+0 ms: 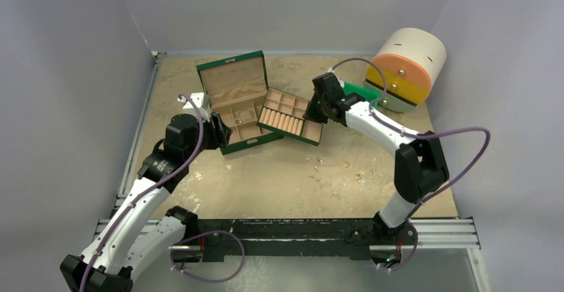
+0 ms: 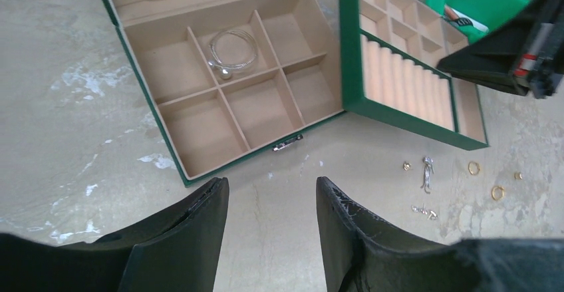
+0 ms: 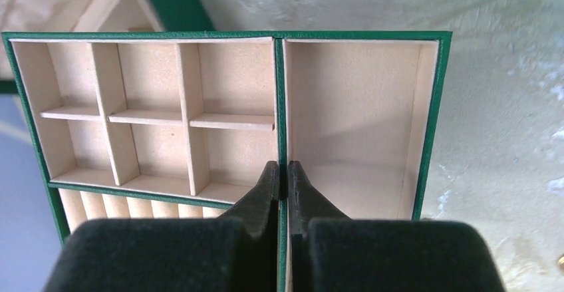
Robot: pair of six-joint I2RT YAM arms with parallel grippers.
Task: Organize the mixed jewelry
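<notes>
Mixed jewelry (image 2: 473,167): rings (image 2: 497,192), trinket (image 2: 427,172) loose on surface (image 2: 372,239), right of centre; bangle (image 2: 231,49) in box (image 2: 199,132). Likely light, hard, slippery; pinch across rim. Left hand (image 2: 271,184) released; right hand (image 3: 280,169) clenched over tray (image 3: 352,106).

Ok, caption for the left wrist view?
Open left end effector facing an open green jewelry box holding one silvery bangle; small gold rings lie loose on the table.

Plain grey-lilac walls (image 1: 286,6) box in a worn tan tabletop (image 1: 266,179) with whitish scuffs. A metal rail (image 1: 445,233) edges its near side. The light seems soft and even.
</notes>
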